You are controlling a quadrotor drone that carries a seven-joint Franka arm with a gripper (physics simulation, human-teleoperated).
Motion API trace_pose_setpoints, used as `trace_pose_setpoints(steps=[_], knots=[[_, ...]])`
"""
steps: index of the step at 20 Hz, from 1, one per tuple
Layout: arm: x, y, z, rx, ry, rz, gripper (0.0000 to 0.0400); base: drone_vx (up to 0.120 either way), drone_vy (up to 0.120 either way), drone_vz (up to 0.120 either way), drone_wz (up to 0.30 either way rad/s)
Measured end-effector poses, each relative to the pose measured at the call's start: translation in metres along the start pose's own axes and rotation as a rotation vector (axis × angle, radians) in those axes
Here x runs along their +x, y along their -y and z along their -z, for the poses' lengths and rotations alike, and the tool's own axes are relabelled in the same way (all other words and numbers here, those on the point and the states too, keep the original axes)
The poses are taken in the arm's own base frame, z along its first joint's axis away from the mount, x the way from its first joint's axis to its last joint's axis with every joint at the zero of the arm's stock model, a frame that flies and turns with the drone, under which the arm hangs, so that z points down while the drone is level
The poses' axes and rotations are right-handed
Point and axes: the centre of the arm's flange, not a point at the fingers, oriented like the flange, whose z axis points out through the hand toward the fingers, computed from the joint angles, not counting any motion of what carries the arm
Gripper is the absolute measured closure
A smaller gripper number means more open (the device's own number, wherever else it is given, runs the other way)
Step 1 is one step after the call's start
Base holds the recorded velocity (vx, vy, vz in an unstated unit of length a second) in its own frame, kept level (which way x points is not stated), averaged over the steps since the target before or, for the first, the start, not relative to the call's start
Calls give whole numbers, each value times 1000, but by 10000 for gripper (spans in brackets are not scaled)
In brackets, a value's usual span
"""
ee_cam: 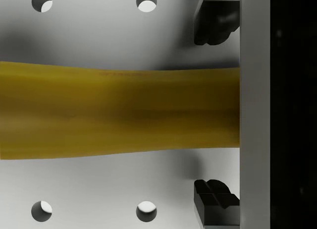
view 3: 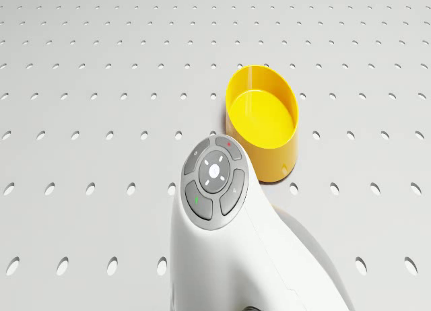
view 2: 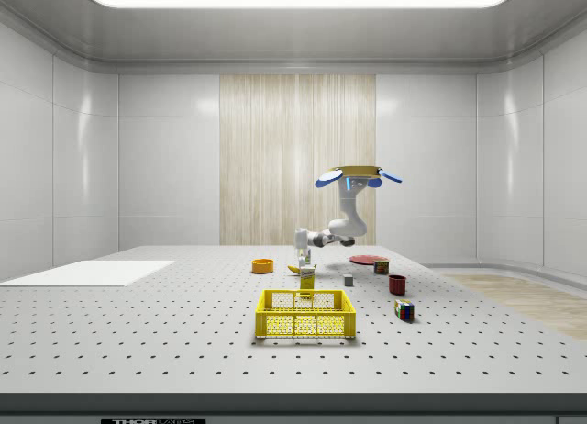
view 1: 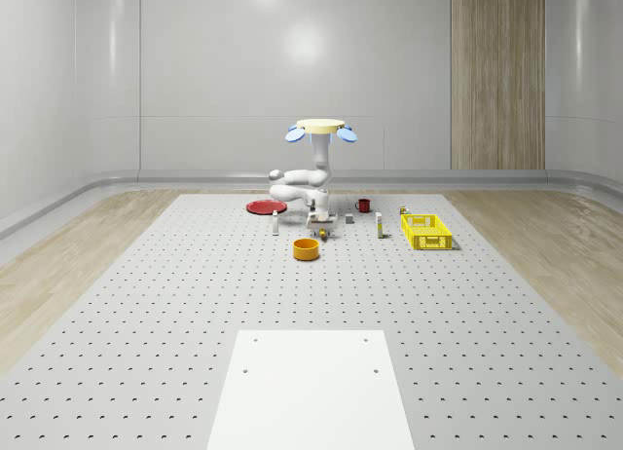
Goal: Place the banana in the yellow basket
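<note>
Yellow curved banana [ee_cam: 119,112] lies on the perforated grey table [ee_cam: 99,30] at centre frame between the gripper [ee_cam: 215,112]'s spread, not-yet-closed jaws, the drone hovering above; grasping and carrying to the yellow lattice plastic basket [view 1: 426,231] right of centre remain.

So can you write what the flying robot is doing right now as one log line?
drone: hovering above table | end effector: low over banana, fingers open either side, not gripping | yellow basket: banana not inside
</note>
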Motion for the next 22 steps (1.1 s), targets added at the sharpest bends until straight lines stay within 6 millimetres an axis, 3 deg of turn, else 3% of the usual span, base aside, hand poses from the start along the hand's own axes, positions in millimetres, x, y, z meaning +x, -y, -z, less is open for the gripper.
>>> trace_pose_setpoints(steps=[4, 8, 14, 19, 22], knots=[[0, 0, -4, 0, 0, 0, 150, 0, 0, 0, 0], [-3, 3, -2, -2, 17, -33, 203, 0, 0, 0, 0], [0, 1, 0, -3, 2, -24, 210, 0, 0, 0, 0], [0, 0, 18, -3, -3, -23, 210, 0, 0, 0, 0], [0, 0, 30, -3, -4, -19, 207, 0, 0, 107, 0]])
